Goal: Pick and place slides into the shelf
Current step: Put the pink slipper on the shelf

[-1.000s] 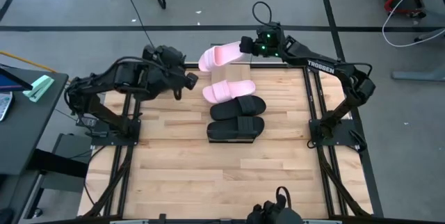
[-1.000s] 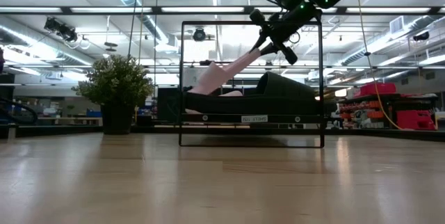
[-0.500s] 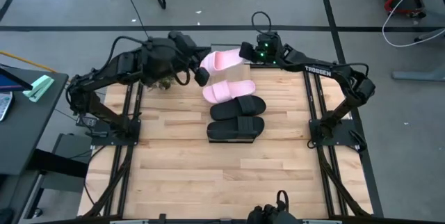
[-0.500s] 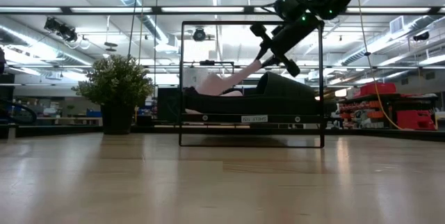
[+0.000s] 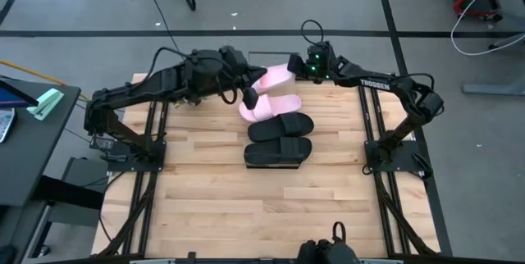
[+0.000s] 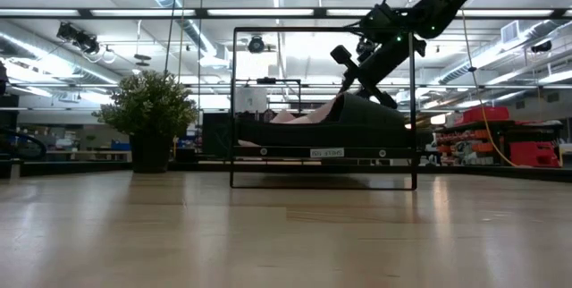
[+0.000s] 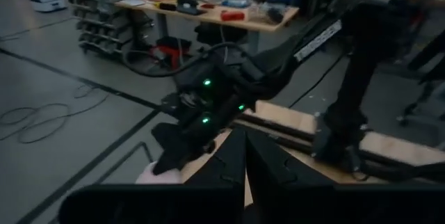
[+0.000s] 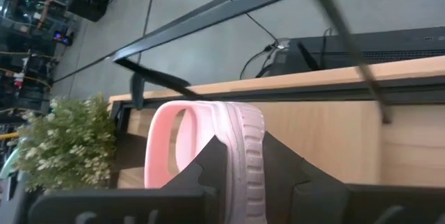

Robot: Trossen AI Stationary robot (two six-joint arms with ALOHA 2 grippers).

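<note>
Lying on the shelf at the table's twelve o'clock edge, four slides are seen: two black slides toward six o'clock, a pink slide beyond them, and a second pink slide farthest out, pinched at one end by the right gripper. The left gripper, fingers pressed together, is held high above this slide's nine o'clock end.

Both arms are matte black, jointed, with looping black cables; the right arm bears white "TROSSEN" lettering and green wrist lights.
</note>
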